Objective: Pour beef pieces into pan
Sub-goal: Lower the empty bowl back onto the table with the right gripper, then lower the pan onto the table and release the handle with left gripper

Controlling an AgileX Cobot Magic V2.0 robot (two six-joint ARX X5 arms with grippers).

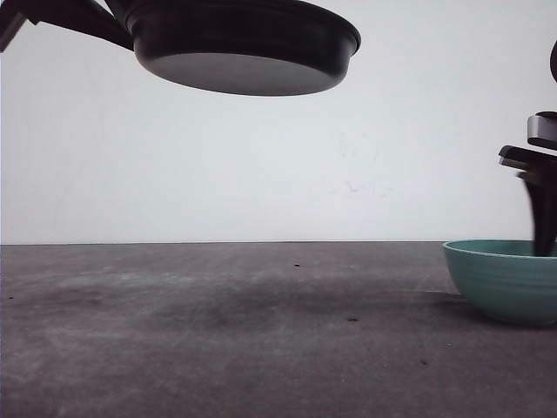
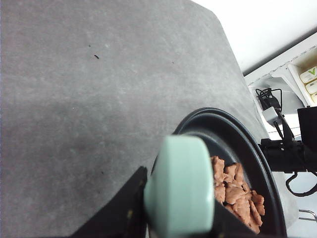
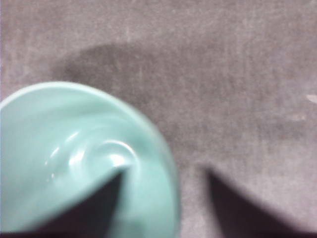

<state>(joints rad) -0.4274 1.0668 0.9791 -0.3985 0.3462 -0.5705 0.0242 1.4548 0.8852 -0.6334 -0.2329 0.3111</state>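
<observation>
Front view: my left tool (image 2: 173,218) grips the pan (image 1: 239,43) handle, aloft far left; only its underside visible. Right tool (image 3: 163,198), spread, straddles the teal bowl (image 1: 505,279) rim.

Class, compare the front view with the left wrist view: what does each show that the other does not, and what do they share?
Front view alone: the teal bowl on the table at the right, the right end effector reaching down over its rim, and the pan's underside. Left wrist view alone: the beef pieces inside the pan, and its mint-green handle gripped by the left end effector. Shared: the black pan, held above the grey table.
</observation>
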